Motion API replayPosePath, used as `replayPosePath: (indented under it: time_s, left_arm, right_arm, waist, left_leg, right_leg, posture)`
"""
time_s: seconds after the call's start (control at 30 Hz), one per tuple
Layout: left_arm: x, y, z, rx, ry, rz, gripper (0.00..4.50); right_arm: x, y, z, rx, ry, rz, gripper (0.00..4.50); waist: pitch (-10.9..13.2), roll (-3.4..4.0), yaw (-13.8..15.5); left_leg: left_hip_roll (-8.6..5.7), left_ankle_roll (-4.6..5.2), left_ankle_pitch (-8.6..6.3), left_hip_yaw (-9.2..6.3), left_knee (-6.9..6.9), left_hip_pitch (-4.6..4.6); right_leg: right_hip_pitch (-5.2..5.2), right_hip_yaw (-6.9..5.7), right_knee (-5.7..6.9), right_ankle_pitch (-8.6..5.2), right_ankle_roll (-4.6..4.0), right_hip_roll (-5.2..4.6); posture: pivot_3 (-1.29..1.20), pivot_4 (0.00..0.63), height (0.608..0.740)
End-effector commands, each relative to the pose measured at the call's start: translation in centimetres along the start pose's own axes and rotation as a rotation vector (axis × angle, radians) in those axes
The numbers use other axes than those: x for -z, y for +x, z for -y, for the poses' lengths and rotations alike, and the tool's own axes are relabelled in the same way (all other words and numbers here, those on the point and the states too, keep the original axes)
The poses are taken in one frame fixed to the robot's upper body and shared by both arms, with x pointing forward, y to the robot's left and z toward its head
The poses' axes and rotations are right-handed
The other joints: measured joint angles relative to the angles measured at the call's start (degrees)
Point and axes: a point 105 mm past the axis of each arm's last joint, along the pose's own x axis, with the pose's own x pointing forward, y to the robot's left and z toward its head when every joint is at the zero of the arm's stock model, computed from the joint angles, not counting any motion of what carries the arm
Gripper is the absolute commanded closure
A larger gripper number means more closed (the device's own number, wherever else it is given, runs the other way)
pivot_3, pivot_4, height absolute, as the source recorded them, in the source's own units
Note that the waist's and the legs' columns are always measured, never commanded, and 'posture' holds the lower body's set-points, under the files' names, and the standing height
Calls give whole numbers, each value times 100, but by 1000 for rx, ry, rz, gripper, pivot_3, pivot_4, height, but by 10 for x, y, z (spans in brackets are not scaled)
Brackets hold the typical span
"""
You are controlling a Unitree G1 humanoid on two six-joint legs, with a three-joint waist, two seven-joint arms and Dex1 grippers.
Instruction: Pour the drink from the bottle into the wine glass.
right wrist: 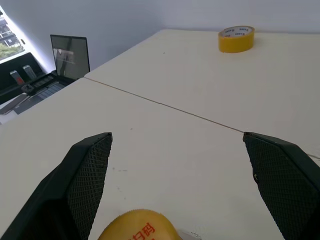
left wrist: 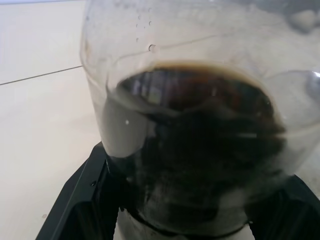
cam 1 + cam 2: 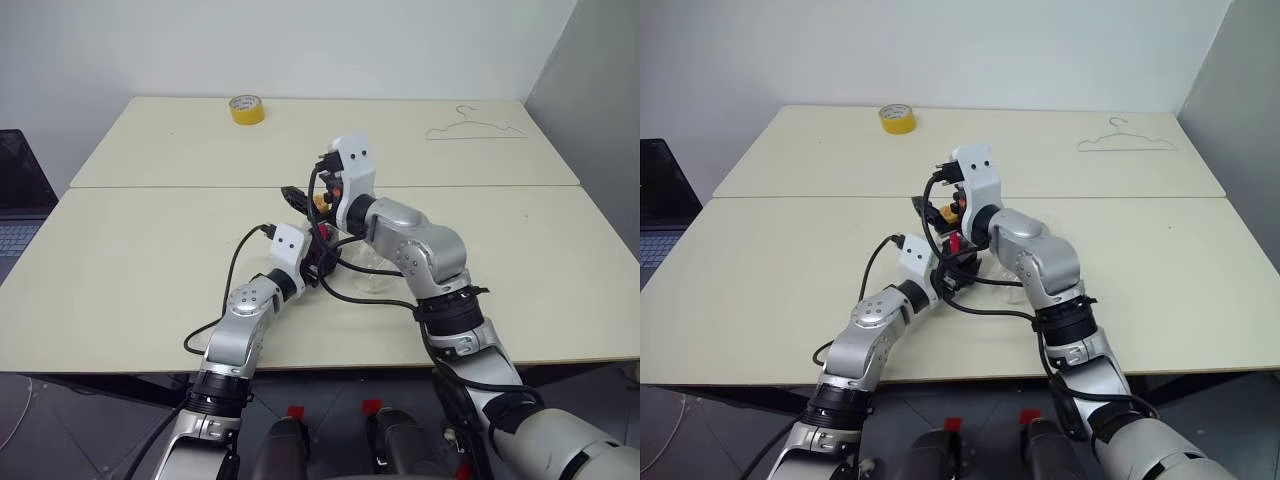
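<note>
While the left gripper (image 2: 200, 220) clamps the bottle (image 2: 195, 125) upright, its drink (image 2: 200, 150) dark against the black fingers, the right gripper (image 1: 177, 165) hangs spread wide just above the yellow cap (image 1: 137, 226). It should probably settle squarely around that cap before closing. The wine glass (image 3: 372, 268) stands just beyond the left gripper, on the tabletop (image 3: 120, 260).

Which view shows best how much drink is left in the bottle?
The left wrist view: the bottle sits close between the left gripper's fingers, the dark drink filling its lower part. The right wrist view shows its yellow cap; the eye views show little past the arms.
</note>
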Motion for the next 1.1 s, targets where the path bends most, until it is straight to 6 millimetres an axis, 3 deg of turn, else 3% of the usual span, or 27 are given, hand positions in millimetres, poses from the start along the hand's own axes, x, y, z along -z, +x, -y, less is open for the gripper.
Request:
replayPosePath:
  time_s: [0.03, 0.53, 1.1]
  left_arm:
    - [41, -5, 6, 1, -56, -146, 1434]
    - [41, -6, 5, -1, -53, -147, 1434]
    - [41, -6, 2, -2, -50, -150, 1434]
  right_arm:
    - [-21, 2, -4, 1, -18, 80, 30]
    - [-15, -6, 16, 52, 13, 79, 30]
    - [-23, -33, 12, 6, 35, 106, 30]
  waist:
    - [0, -1, -1]
    - [-2, -1, -41]
    - [-2, -2, -22]
  left_leg:
    - [0, 0, 0, 0, 0, 0]
    - [1, 0, 0, 0, -1, 0]
    - [-1, 0, 0, -1, -2, -2]
  right_leg:
    - [0, 0, 0, 0, 0, 0]
    - [0, 1, 0, 0, 0, 0]
    - [-1, 0, -3, 0, 0, -1]
  posture:
    - [0, 150, 740]
    - [0, 150, 740]
    - [0, 150, 740]
